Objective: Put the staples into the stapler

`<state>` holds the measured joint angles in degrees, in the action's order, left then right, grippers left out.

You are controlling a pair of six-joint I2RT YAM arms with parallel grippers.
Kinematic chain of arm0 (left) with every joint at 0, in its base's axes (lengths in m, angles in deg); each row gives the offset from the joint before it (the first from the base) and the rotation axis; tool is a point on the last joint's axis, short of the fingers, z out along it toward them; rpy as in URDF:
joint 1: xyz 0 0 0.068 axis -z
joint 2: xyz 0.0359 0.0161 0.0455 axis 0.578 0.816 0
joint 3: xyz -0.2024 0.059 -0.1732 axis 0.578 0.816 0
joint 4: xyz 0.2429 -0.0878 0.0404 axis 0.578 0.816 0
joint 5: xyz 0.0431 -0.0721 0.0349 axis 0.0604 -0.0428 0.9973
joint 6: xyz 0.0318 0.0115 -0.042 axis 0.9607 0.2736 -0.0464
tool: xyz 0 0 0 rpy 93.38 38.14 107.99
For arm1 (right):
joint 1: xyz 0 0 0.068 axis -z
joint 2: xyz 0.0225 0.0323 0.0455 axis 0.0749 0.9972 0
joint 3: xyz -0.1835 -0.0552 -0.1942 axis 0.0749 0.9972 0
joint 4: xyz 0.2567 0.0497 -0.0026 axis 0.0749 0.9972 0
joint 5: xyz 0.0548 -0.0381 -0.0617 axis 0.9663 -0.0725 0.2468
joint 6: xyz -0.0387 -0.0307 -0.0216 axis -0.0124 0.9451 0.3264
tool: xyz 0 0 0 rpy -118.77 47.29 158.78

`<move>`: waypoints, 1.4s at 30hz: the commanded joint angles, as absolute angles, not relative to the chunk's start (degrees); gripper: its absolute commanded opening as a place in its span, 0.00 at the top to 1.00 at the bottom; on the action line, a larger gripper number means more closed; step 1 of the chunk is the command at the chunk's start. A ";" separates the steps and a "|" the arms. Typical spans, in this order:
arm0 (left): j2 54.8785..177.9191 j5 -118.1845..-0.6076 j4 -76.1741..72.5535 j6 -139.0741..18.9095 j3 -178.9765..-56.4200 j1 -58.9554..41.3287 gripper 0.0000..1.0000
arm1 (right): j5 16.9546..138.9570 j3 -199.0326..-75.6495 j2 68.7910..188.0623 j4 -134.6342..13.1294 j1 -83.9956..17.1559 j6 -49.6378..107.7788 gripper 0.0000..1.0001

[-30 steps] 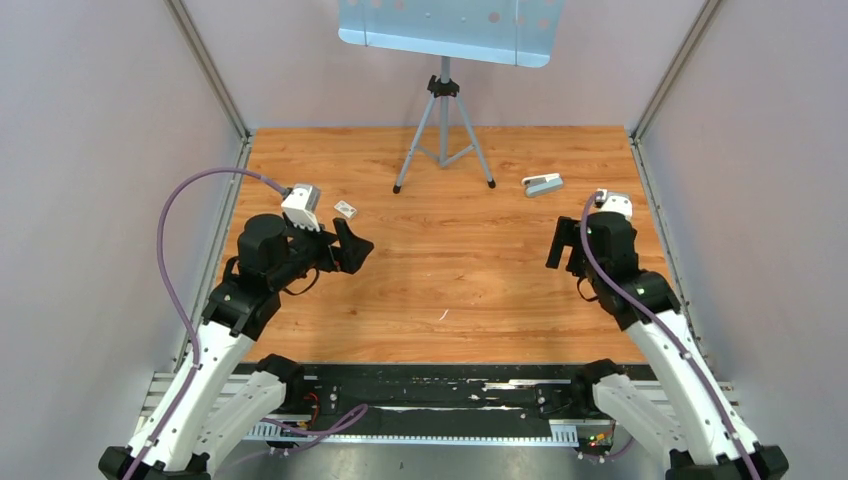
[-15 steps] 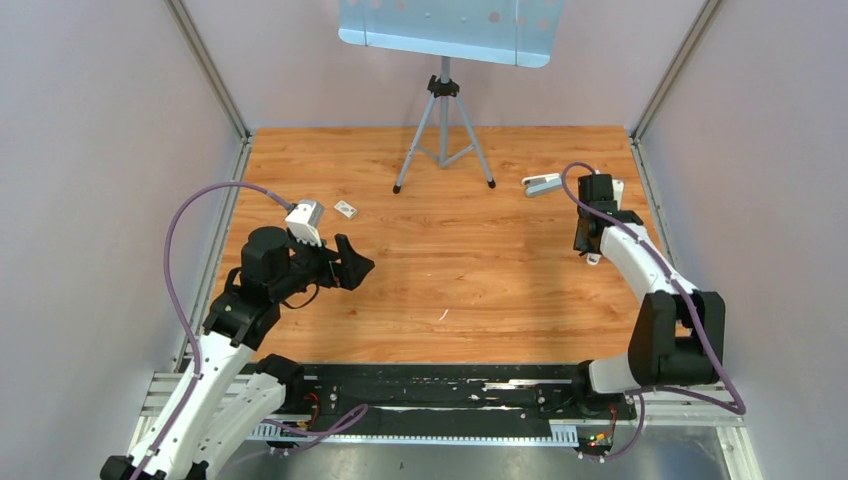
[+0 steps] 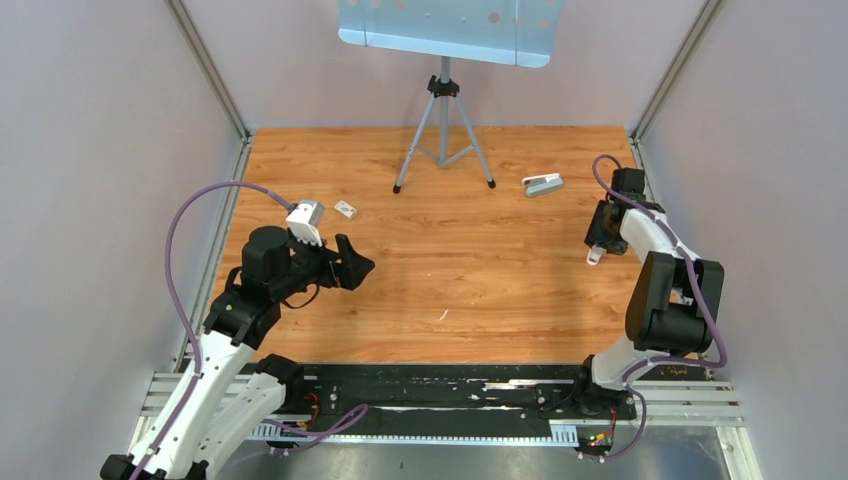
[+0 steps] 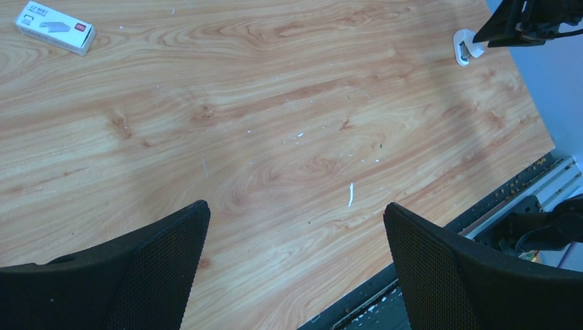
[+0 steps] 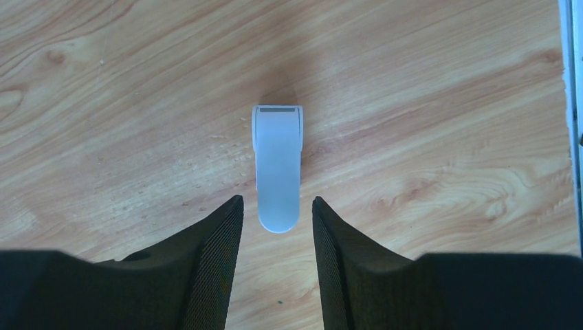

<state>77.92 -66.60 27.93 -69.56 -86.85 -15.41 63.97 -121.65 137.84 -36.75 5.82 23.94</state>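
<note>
The stapler, slim and pale blue-white, lies far right of centre on the wooden table. My right gripper hangs near the table's right edge, right over the stapler. Its jaws are partly apart and hold nothing. The stapler lies on the wood under the fingertips, with a gap on each side; it also shows from above. My left gripper hovers wide open over bare wood at the left. The staples carton is in view.
The small white staples carton with a red mark lies behind the left gripper. A tripod stands at the back centre. A thin white sliver lies mid-table. Metal rails edge the table on both sides.
The right arm has folded back and carried its gripper to the right edge, over the stapler, and its jaws have narrowed. The left arm shifted slightly early on, then stayed still.
</note>
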 commanded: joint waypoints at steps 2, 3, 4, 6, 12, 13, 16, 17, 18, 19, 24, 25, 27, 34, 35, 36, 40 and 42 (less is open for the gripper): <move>78.37 -67.05 28.51 -69.33 -86.75 -15.71 0.00 | 68.21 -123.41 140.21 -36.46 7.84 24.54 0.55; 78.46 -67.07 28.55 -69.33 -86.75 -15.71 0.00 | 68.15 -123.33 140.38 -36.47 8.06 24.52 0.56; 78.45 -67.05 28.56 -69.33 -86.75 -15.71 0.00 | 68.19 -123.25 140.49 -36.50 8.16 24.48 0.57; 78.62 -67.01 28.51 -69.27 -86.75 -15.71 0.00 | 68.39 -123.23 140.99 -36.47 8.34 24.55 0.58; 78.83 -66.73 28.48 -69.24 -86.76 -15.71 0.00 | 68.41 -123.43 142.03 -35.86 8.44 24.64 0.63; 78.82 -66.72 28.49 -69.19 -86.75 -15.71 0.00 | 68.65 -123.34 141.81 -35.86 8.45 24.60 0.65; 78.87 -66.63 28.18 -69.07 -86.75 -15.71 0.01 | 69.36 -123.15 140.76 -35.50 8.31 24.71 0.75; 78.94 -66.52 28.11 -69.03 -86.75 -15.71 0.01 | 69.38 -122.96 140.25 -35.32 8.31 24.61 0.78; 78.95 -66.45 28.05 -68.94 -86.75 -15.71 0.02 | 70.96 -122.80 139.61 -35.11 8.24 24.57 0.80; 79.00 -66.31 28.04 -68.81 -86.82 -15.71 0.03 | 72.31 -122.46 138.93 -34.97 8.07 24.35 0.82; 79.20 -64.71 27.65 -68.95 -86.93 -15.71 0.03 | 78.28 -119.22 132.94 -34.63 6.35 23.04 0.84; 79.17 -64.44 27.56 -69.19 -86.86 -15.71 0.04 | 79.91 -118.44 131.70 -34.71 5.96 22.64 0.84; 79.27 -63.96 27.42 -69.82 -86.72 -15.71 0.05 | 83.34 -116.92 129.14 -34.88 4.67 21.82 0.85; 81.13 -66.86 25.81 -73.27 -86.74 -15.74 0.13 | 91.96 -111.48 118.14 -35.66 -3.72 16.72 0.87; 81.58 -68.02 25.15 -74.03 -86.63 -15.72 0.14 | 92.02 -110.80 116.52 -35.73 -7.04 15.74 0.87; 82.04 -69.13 24.42 -75.11 -86.47 -15.71 0.15 | 92.13 -110.26 114.92 -35.81 -9.36 14.50 0.87; 83.89 -73.26 20.78 -79.14 -85.13 -15.71 0.20 | 91.78 -108.05 108.75 -37.71 -18.74 8.04 0.88; 84.79 -74.95 17.96 -81.94 -83.80 -15.59 0.23 | 91.56 -106.75 106.07 -39.84 -23.38 4.59 0.88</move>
<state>83.41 -69.77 23.63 -76.32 -86.15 -15.41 90.22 -109.17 110.63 -36.88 -16.50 12.84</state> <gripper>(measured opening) 0.790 0.293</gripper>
